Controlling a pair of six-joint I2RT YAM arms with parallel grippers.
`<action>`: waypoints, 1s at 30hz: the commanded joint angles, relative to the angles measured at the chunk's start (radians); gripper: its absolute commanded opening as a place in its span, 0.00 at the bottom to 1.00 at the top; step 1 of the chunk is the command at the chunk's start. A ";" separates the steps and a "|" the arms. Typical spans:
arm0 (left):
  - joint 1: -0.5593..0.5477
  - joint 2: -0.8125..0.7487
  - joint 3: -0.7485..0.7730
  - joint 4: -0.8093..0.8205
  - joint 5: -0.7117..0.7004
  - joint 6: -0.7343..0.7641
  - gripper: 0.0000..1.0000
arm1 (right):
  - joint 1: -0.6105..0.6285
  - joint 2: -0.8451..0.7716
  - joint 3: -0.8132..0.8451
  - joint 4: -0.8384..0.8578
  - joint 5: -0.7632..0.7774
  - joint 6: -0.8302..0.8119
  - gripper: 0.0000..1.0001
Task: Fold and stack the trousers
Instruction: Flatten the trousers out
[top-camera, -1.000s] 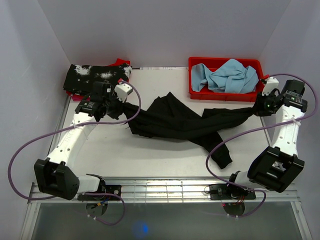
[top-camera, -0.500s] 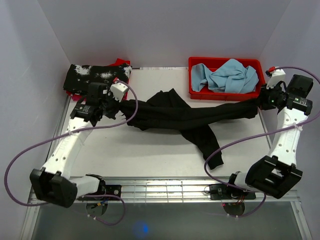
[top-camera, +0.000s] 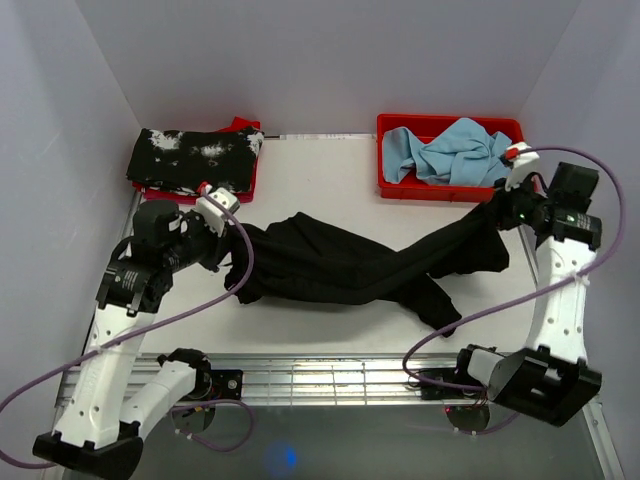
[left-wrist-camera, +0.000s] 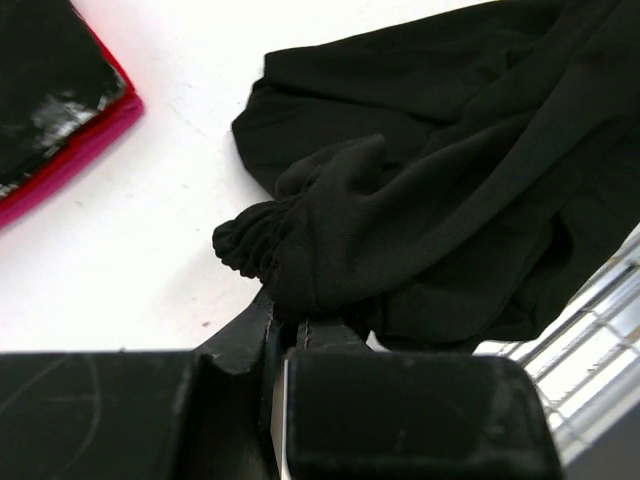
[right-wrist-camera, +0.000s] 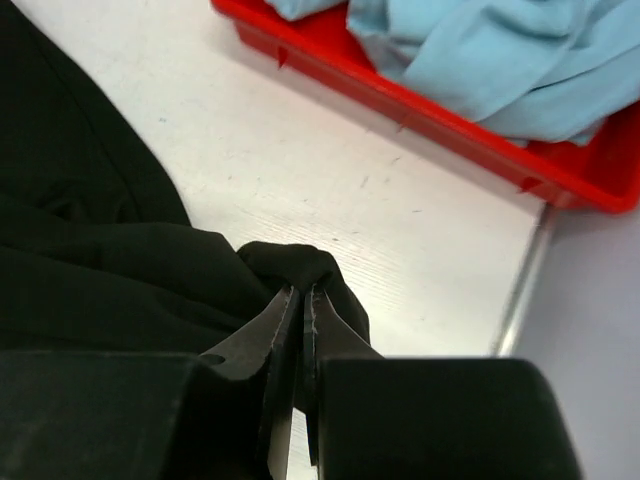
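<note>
No text, label, brand, number or sign can be read on anything in these views.

The trousers (top-camera: 350, 265) lie across the middle of the counter (top-camera: 320, 165), running from centre left to upper right in the top view. Their left end is pinched in the left tool (top-camera: 228, 252). Their right end is clamped in the right tool (top-camera: 497, 205), just in front of the bin (top-camera: 430, 190) at upper right. 1 cloth (top-camera: 450, 150) lies in that bin. A folded garment (top-camera: 190, 155) sits at upper left, behind the left tool. 1 trouser leg (top-camera: 440, 312) trails toward the counter's front edge, lower right of centre.
</note>
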 joint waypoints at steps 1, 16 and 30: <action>0.006 0.065 0.061 0.023 0.051 -0.113 0.00 | 0.128 0.134 -0.051 0.135 0.078 0.072 0.08; 0.026 0.645 0.343 0.078 -0.092 -0.315 0.00 | 0.303 0.722 0.427 -0.061 0.294 0.095 0.80; 0.066 0.924 0.542 0.058 -0.050 -0.380 0.00 | 0.298 0.268 0.008 -0.542 0.188 -0.390 0.93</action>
